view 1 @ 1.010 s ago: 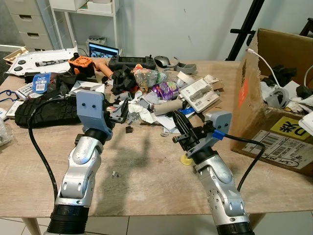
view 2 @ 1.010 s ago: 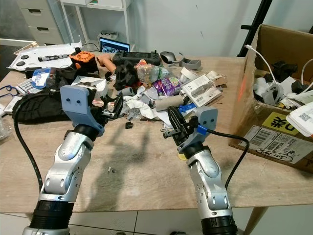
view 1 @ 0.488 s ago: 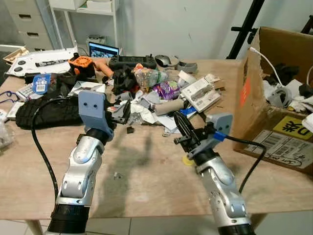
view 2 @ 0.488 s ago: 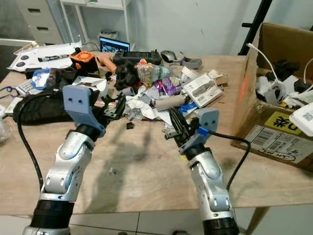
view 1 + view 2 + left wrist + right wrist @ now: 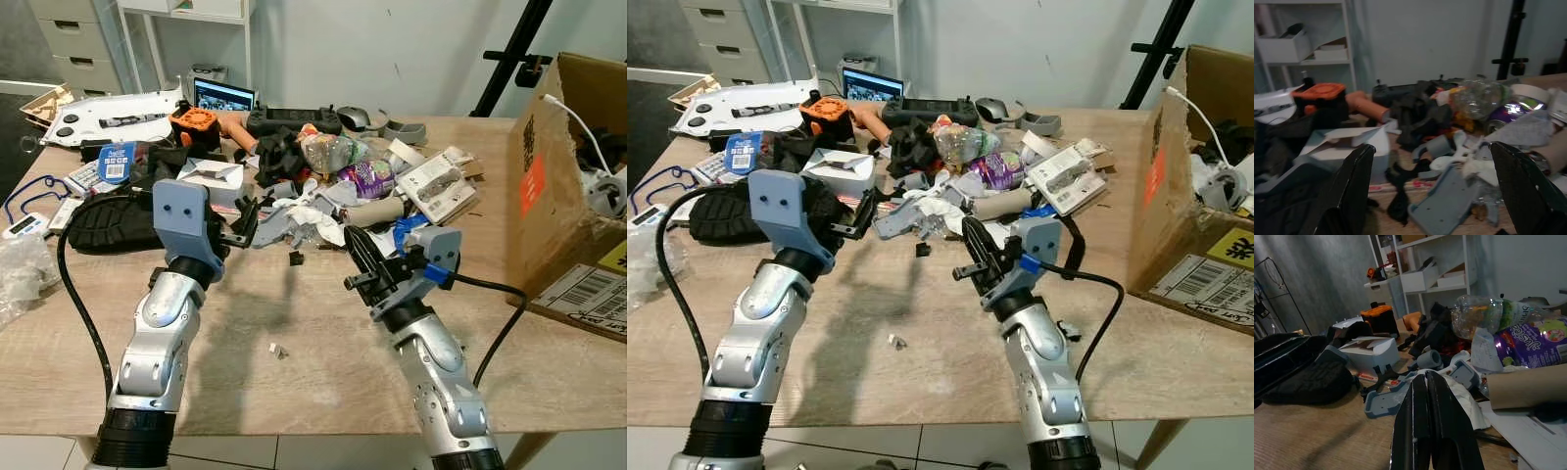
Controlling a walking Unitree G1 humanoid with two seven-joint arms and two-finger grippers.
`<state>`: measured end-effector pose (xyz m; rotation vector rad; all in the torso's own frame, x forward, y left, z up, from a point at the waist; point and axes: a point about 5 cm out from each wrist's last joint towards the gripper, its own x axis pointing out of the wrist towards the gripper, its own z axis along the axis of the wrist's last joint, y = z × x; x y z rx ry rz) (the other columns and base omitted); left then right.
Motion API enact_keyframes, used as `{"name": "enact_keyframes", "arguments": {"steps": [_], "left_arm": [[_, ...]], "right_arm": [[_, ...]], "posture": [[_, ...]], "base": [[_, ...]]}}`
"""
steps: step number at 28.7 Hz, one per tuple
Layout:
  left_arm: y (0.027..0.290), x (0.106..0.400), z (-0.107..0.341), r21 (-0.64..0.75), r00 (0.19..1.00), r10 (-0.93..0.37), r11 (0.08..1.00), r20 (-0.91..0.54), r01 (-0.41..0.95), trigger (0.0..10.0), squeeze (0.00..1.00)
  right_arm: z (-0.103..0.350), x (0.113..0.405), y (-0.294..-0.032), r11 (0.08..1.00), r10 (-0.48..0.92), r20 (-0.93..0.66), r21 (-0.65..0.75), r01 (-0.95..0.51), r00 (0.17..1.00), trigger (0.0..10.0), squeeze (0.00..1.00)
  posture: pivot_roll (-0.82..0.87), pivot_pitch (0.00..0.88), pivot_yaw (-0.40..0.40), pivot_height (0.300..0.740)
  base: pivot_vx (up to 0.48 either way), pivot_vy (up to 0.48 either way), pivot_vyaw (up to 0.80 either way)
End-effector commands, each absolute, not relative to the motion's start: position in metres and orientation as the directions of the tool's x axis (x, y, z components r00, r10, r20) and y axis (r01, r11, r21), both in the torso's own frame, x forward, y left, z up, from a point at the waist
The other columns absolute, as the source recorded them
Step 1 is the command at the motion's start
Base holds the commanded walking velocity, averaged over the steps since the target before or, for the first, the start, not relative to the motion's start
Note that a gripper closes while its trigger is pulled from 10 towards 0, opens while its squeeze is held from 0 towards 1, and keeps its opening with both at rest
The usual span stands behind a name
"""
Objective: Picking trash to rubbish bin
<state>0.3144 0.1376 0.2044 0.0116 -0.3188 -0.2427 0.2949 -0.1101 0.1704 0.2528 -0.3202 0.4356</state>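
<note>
A heap of trash lies across the middle of the wooden table: a crumpled clear bottle, a purple wrapper, a cardboard tube, crumpled white paper and a grey plastic piece. My left gripper hovers at the heap's near left edge, open, with nothing between its fingers. My right gripper is held above the table just in front of the white paper, shut and empty. In the right wrist view the bottle and tube lie beyond its fingertips.
A big open cardboard box full of cables and parts stands at the table's right end. A black bag and a white carton lie at the left. A small scrap sits on bare wood between my arms.
The whole picture has shifted right, so the camera has moved or turned left. Both arms keep the same pose. The yellow bit under my right arm is out of sight.
</note>
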Motion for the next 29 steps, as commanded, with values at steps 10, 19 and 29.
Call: {"name": "enact_keyframes", "arguments": {"steps": [10, 19, 29], "left_arm": [[0.138, 0.312, 0.200, 0.029, 0.928, -0.238, 0.970, 0.285, 0.240, 10.0, 0.00], [0.140, 0.311, 0.201, 0.065, 0.926, -0.221, 0.975, 0.304, 0.212, 10.0, 0.00], [0.163, 0.301, 0.198, 0.060, 0.939, -0.211, 0.978, 0.273, 0.202, 10.0, 0.00]], "right_arm": [[0.165, 0.292, -0.113, 0.883, 0.366, 0.328, 0.174, -0.436, 0.871, 10.0, 0.00], [0.168, 0.287, -0.112, 0.853, 0.390, 0.359, 0.207, -0.480, 0.848, 10.0, 0.00], [0.167, 0.270, -0.116, 0.858, 0.476, 0.285, 0.057, -0.510, 0.832, 10.0, 0.00]], "posture": [[0.04, 0.164, 0.001, 0.740], [0.03, 0.148, -0.002, 0.740], [0.02, 0.172, -0.009, 0.740]], "base": [[0.000, -0.192, 0.00], [0.000, 0.000, 0.00], [0.000, 0.000, 0.00]]}}
